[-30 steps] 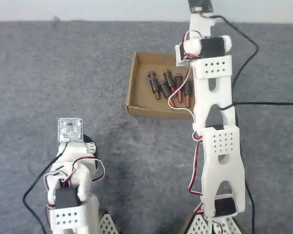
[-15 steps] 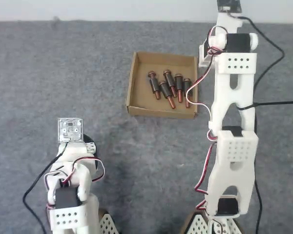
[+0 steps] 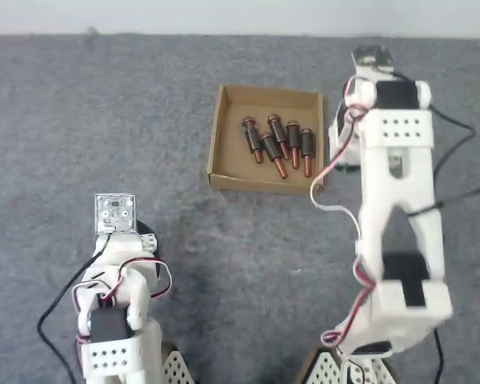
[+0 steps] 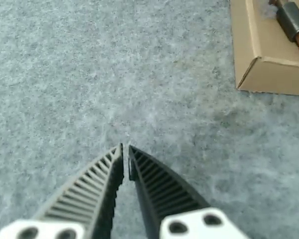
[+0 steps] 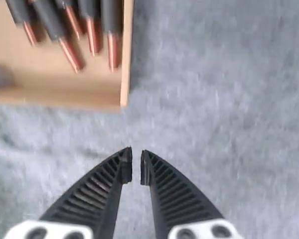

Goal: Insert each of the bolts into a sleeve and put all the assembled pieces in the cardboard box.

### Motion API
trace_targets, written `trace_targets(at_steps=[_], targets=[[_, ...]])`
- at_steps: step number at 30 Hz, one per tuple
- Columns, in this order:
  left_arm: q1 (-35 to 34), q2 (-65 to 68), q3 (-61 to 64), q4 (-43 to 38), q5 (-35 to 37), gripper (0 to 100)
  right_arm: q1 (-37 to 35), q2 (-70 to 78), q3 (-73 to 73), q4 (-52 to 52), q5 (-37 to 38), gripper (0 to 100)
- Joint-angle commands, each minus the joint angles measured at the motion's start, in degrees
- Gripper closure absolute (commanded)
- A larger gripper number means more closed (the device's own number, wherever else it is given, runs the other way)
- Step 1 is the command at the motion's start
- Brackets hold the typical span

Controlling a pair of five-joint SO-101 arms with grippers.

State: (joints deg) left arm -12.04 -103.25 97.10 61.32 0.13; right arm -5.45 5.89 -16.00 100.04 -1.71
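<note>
Well short of the cardboard box (image 3: 214, 136), the left gripper (image 4: 125, 148) rests closed and empty. The nearer right gripper (image 5: 135, 154), all but closed and empty, hangs off the box's near right corner. Inside lie five sleeved bolts (image 3: 278, 146), side by side, copper tips toward the arms.

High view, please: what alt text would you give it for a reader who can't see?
A shallow cardboard box on a grey table holds several copper bolts, each pushed into a dark sleeve. The right arm stands just beside the box, and the left arm sits folded farther off.
</note>
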Motion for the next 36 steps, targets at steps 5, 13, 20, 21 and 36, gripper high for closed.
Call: trace_targets(at_steps=[5, 13, 20, 21, 36], targets=[[0.18, -0.97, -0.57, -1.67, -0.18, 99, 0.22, -19.82, 23.47, -9.01, 0.88, 99.3], [0.18, -0.97, -0.57, -1.58, -0.18, 99, 0.66, -34.51, 50.2, -25.54, 0.88, 99.3], [0.18, -0.97, -0.57, -1.58, -0.18, 99, 0.4, -45.85, 67.52, -41.36, 2.55, 99.3], [0.18, -0.97, -0.57, -1.58, -0.18, 99, 0.4, -47.25, 69.63, -43.38, 3.87, 99.3], [0.09, -0.97, -0.57, -1.58, -0.18, 99, 4.79, -70.02, 92.04, -68.18, 5.45, 99.3]])
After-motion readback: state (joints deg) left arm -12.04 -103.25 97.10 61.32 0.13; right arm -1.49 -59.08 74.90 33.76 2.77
